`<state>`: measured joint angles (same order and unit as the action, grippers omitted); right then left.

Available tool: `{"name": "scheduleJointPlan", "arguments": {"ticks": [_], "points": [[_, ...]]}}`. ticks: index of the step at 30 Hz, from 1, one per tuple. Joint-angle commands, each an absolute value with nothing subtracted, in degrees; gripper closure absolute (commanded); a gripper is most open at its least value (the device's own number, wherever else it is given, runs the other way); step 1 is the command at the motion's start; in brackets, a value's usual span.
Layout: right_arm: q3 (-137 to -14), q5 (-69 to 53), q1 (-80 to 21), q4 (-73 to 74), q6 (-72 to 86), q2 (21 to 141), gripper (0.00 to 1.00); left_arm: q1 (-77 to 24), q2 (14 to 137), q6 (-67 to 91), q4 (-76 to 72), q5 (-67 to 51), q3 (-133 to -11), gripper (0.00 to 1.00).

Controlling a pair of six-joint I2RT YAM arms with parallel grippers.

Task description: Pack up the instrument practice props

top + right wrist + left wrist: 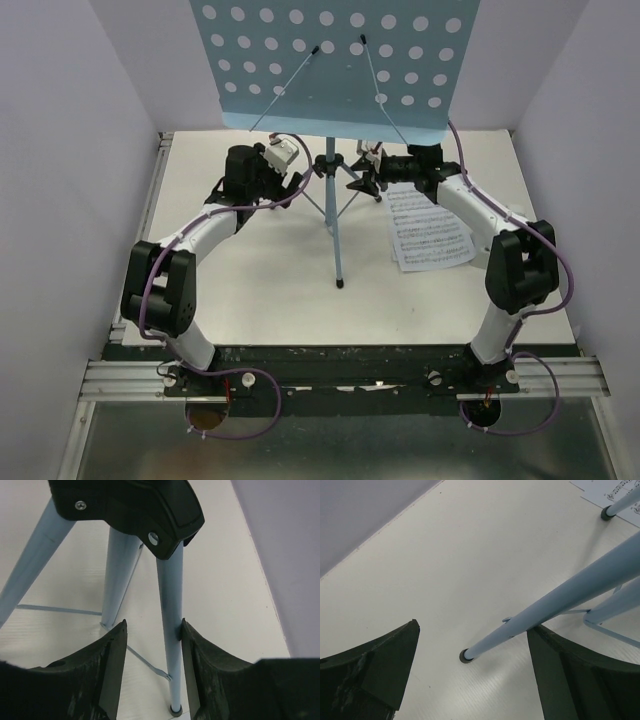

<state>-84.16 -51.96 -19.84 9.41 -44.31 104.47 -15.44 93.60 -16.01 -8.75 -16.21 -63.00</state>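
The light-blue music stand (pixel 337 215) is seen upright at the middle of the worktop (pixel 270 275), with its perforated tray (pixel 330 60) raised above both arms. The white sheet music (pixel 430 228) is laid flat on the worktop just right of the stand's tripod legs (pixel 345 195).

The left tool (pixel 472 626) is held on the stand's left, low beside the tripod, with its jaws spread wide. One slanted leg (pixel 560 592) is framed between them, close to one finger (pixel 570 680). Whether that leg is touched cannot be told.

The right tool (pixel 153 625) is held on the stand's right, under the black hub (pixel 130 505) where the legs meet. Its jaws are set at a middling width around another leg (pixel 169 645). That leg is met by one finger (pixel 210 670), while a clear gap is left to the other finger (pixel 107 675), so nothing is pinched.
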Motion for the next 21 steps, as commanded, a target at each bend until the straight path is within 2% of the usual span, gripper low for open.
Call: {"name": "scheduleJointPlan", "arguments": {"ticks": [1,10,15,21], "points": [[-79.4,-55.2,-23.2,16.8,-43.8,100.6,0.48,-11.4,95.0,-18.6,-12.3,-13.8,-65.3,0.03],[-71.2,-54.6,-28.5,17.5,-43.2,95.0,0.5,-7.8,93.3,-20.8,-11.9,-15.1,-63.4,0.02],[-67.9,-50.1,-28.7,14.6,-38.4,93.5,0.47,-5.5,89.1,-22.8,-9.1,-19.0,-60.0,0.02],[-66.6,-47.0,-28.7,13.3,-38.6,92.5,0.43,-0.5,77.1,-39.8,-4.7,-30.4,-48.3,0.03]]}}
